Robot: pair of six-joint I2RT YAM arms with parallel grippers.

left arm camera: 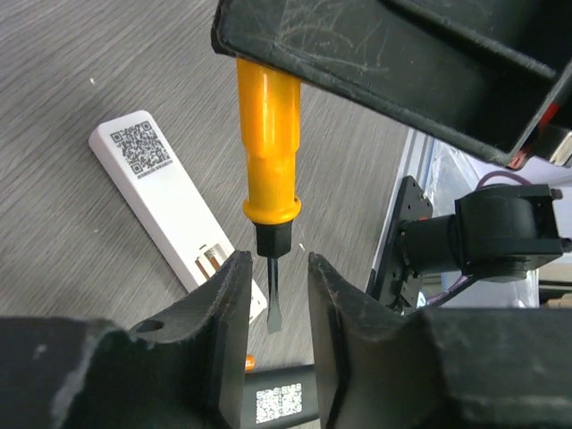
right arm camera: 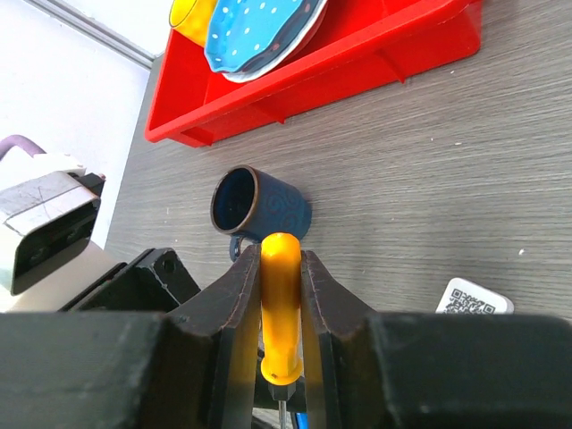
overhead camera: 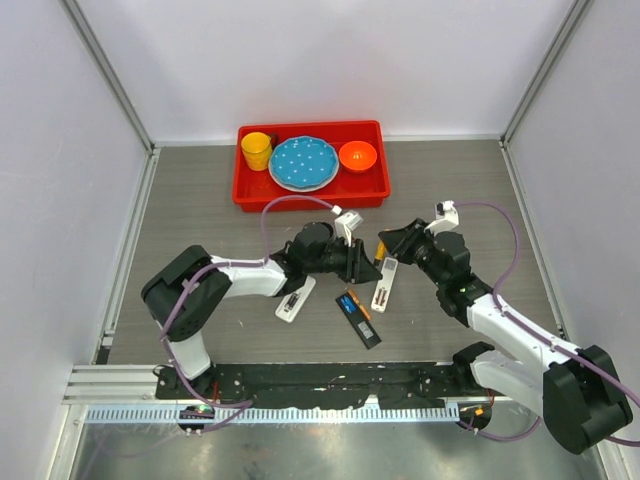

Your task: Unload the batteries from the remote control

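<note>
My right gripper is shut on the orange handle of a screwdriver, blade pointing down. In the left wrist view the screwdriver hangs with its thin blade between my left gripper's open fingers, not touching them. A white remote lies face down beside it with its battery bay open and a dark cell showing inside. A black remote lies opened in front, with blue batteries in it. The two grippers, left and right, meet above the white remote.
A second white remote lies left of the black one. A blue mug stands upright behind the grippers. A red tray at the back holds a yellow cup, blue plate and orange bowl.
</note>
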